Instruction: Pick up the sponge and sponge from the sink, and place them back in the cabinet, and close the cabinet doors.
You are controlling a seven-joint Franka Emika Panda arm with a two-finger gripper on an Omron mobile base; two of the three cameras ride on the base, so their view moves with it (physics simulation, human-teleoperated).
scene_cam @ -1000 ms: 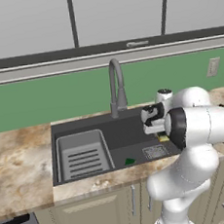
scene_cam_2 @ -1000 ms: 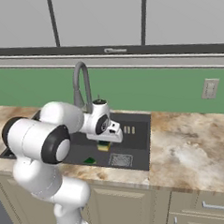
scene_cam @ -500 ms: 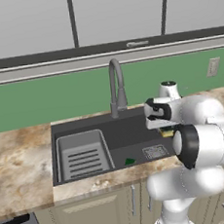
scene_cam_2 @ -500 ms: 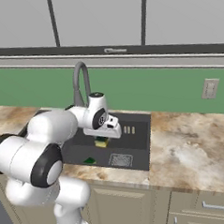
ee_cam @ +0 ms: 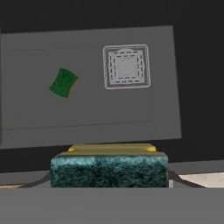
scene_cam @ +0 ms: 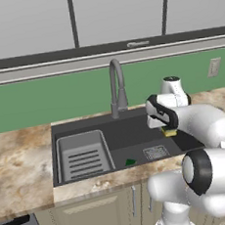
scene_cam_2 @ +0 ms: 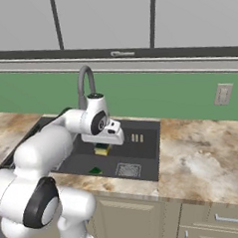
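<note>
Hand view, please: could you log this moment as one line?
fingers: shut on green-and-yellow sponge block | lifted above dark grey sink | second green sponge: on basin floor

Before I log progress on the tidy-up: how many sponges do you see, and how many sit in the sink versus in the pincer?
Sponge held in pincer: 1
Sponge lying on sink floor: 1
Total sponges: 2

The marbled bench (scene_cam: 21, 166) is carrying the dark sink (scene_cam: 136, 131). A ribbed rack (scene_cam: 83, 157) is sitting in its left part, and one green sponge (ee_cam: 64, 82) is lying on the basin floor near the square drain (ee_cam: 126, 66).
</note>
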